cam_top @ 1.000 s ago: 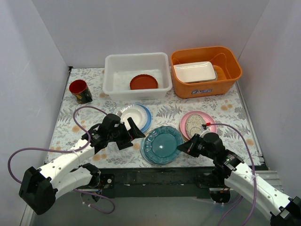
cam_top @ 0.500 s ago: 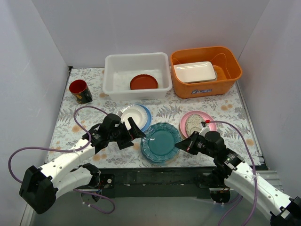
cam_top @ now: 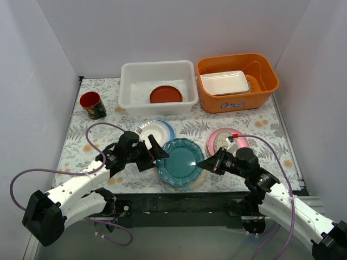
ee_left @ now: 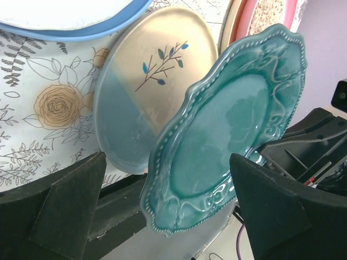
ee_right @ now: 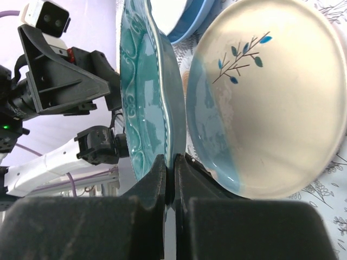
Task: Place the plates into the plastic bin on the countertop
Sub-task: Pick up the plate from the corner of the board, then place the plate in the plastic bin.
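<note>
My right gripper [cam_top: 204, 163] [ee_right: 173, 168] is shut on the rim of the teal scalloped plate [cam_top: 179, 162] [ee_right: 142, 92] and holds it lifted and tilted over the cream leaf-patterned plate [ee_right: 271, 103] [ee_left: 149, 81]. My left gripper [cam_top: 154, 150] [ee_left: 162, 211] is open, its fingers either side of the teal plate's [ee_left: 227, 130] near edge, not touching it. A white plate on a light blue plate [cam_top: 156, 132] lies behind it. A speckled grey oval plate on a pink plate [cam_top: 226, 141] lies to the right. The plastic bin [cam_top: 158, 86] at the back holds a red plate [cam_top: 165, 94].
An orange tub [cam_top: 237, 81] with a white rectangular tray [cam_top: 224, 82] stands at the back right. A red cup [cam_top: 92, 104] stands at the left. The fern-printed cloth [cam_top: 81, 143] covers the countertop. White walls close in the sides and back.
My right gripper has lifted the teal plate's right edge and moved it left, tilting it up. The cream leaf-patterned plate under it now shows. My left arm has hardly moved.
</note>
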Robot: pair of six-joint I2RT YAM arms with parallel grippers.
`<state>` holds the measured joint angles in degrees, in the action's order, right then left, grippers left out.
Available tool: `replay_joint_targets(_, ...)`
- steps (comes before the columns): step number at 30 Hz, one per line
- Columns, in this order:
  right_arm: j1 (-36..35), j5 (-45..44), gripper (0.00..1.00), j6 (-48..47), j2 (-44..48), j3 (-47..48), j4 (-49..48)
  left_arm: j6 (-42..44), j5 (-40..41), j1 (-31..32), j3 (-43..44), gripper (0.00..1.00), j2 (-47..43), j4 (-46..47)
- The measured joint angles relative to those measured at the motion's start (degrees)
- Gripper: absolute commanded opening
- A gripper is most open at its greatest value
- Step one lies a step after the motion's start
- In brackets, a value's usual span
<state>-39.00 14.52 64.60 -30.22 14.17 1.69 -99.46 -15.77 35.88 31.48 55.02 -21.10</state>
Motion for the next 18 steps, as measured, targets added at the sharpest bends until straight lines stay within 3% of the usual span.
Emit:
replay_joint_targets(4,0.00,1.42,0.01,0.11,-0.83,0.00,-1.49,-0.13,-0.33,0.35,-0.09,0.89,0.00,1.42)
replay_joint_targets(11,0.00,3.10,0.01,0.55,-1.40,0.00,-3.93,-1.11,-1.62,1.25,-1.40,0.59,0.00,4.92)
replay_joint_targets(14,0.00,3.72,0.01,1.01,-1.55,0.00,-4.92,-1.29,-1.95,1.62,-1.90,0.39,0.00,5.84)
replay_joint_targets(15,0.00,3.76,0.01,1.07,-1.55,0.00,-5.18,-1.60,-2.03,1.68,-1.97,0.27,0.00,6.14)
replay_joint_targets(18,0.52,3.45,0.01,2.62,-1.66,-0.02,-4.37,-1.11,-2.71,1.53,-2.14,0.12,-0.42,7.23)
